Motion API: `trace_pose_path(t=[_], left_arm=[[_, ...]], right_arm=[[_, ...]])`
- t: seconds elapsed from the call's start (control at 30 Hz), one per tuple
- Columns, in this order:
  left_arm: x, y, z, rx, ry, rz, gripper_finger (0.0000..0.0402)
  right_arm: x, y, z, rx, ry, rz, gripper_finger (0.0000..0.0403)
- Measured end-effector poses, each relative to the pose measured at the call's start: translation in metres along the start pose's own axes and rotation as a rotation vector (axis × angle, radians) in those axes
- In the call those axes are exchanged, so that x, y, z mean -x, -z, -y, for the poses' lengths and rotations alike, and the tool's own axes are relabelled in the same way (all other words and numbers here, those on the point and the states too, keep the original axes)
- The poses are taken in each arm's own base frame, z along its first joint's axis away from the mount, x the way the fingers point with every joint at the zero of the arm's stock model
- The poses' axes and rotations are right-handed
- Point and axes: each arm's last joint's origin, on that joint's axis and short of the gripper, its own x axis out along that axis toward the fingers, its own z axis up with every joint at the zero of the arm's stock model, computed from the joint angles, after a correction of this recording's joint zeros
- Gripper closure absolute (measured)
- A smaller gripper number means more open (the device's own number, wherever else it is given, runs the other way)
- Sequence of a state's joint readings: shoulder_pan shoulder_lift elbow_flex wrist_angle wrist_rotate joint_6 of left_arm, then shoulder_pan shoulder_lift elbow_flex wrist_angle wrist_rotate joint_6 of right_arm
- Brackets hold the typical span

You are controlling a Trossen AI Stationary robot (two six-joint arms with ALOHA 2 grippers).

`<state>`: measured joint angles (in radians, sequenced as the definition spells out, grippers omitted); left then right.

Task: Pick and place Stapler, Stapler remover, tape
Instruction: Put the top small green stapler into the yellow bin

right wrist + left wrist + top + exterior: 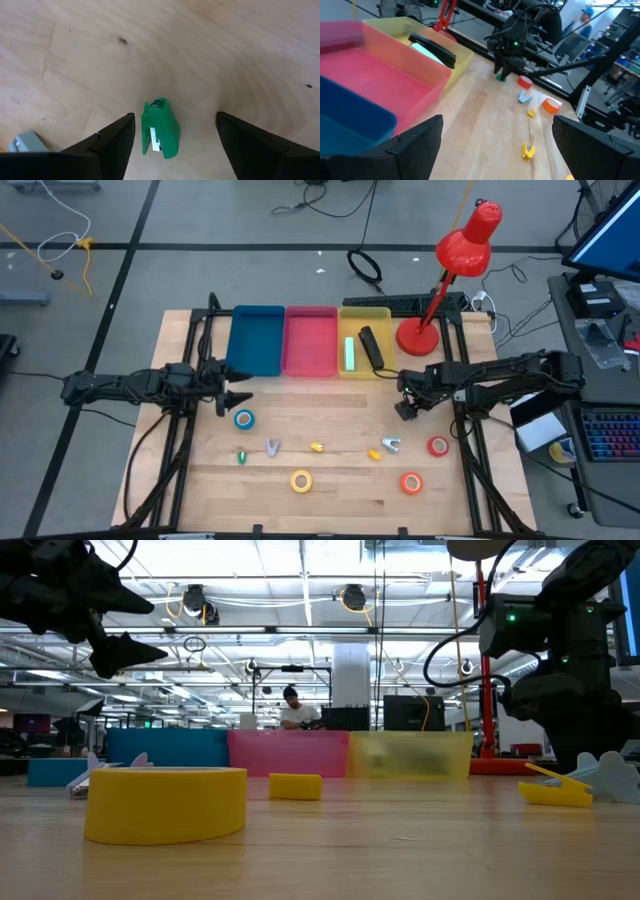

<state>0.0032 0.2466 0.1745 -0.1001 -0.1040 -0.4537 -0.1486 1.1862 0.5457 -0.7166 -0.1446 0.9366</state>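
worktop (330,480): pale wood, both arms over it
bins: blue bin (256,340), pink bin (311,340), yellow bin (365,315) in a row at far edge, touching side by side
yellow bin contents: black stapler (371,348) + light green stapler (349,354) lying inside
L end effector (236,390): released, fingers wide apart, nothing betw them; held above worktop just near of blue bin, left side
R end effector (172,137): released, fingers spread, hovering right over small green stapler (160,131) on worktop, near of yellow bin; stapler sits betw the fingers, not gripped
blue tape (244,419): flat on worktop, just near of L end effector
yellow tape (301,480): near edge, center; big in low view foreground
red tape (438,446): right side, near R arm
orange-red tape (411,482): near-right, just near of red tape
silvery remover (272,446): center-left, betw blue tape and yellow tape
2nd silvery remover (391,444): right of center, left of red tape
small yellow pieces (317,448): center, another beside 2nd remover
small green piece (241,456): near of blue tape
red lamp (450,270): base at far-right corner beside yellow bin
person (296,710): seated far back in room, low view
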Motion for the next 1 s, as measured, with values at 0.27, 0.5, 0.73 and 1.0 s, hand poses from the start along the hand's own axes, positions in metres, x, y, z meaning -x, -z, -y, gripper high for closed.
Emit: trace_pose_path(t=[0.27,0.5,0.73,1.0], left_arm=[[0.0,0.0,0.0,-0.005,-0.01,0.005,0.0027],[0.0,0.0,0.0,-0.008,-0.01,0.005,0.003],[0.0,0.0,0.0,-0.008,-0.01,0.005,0.0025],[0.0,0.0,0.0,-0.007,-0.01,0.005,0.0029]], right_arm=[[0.0,0.0,0.001,-0.047,0.014,0.007,0.0209],[-0.001,0.0,0.002,-0.079,0.024,0.008,0.0268],[-0.001,0.001,0.002,-0.103,0.025,0.003,0.0322],[0.012,-0.008,-0.015,-0.085,-0.114,0.004,0.0344]])
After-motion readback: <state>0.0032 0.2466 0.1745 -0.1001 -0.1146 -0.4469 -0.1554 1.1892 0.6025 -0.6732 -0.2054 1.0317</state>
